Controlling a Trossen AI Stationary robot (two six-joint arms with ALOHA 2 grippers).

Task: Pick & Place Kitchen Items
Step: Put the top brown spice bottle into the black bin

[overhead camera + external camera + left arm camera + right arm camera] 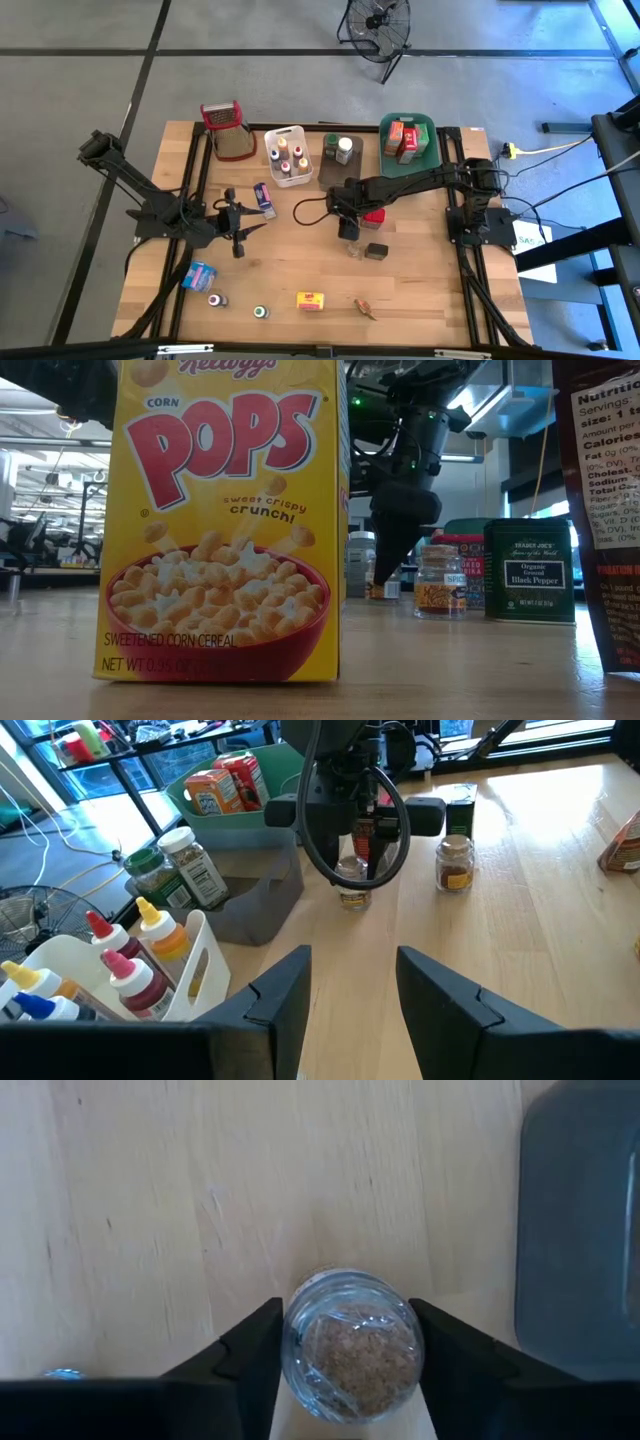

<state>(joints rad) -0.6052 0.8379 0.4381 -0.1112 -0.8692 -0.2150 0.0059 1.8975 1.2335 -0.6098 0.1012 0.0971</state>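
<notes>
Left gripper (240,232) hovers over the bare desk (420,290) at mid-left, fingers spread, holding nothing. Right gripper (345,1355) stands at desk centre, fingers bracketing a small glass spice jar (352,1355) of tan granules; contact appears made, firm closure cannot be confirmed. Risk: smooth, round glass may slip or tip if squeezed off-centre, or strike the grey plastic tub (580,1230) just beside.
</notes>
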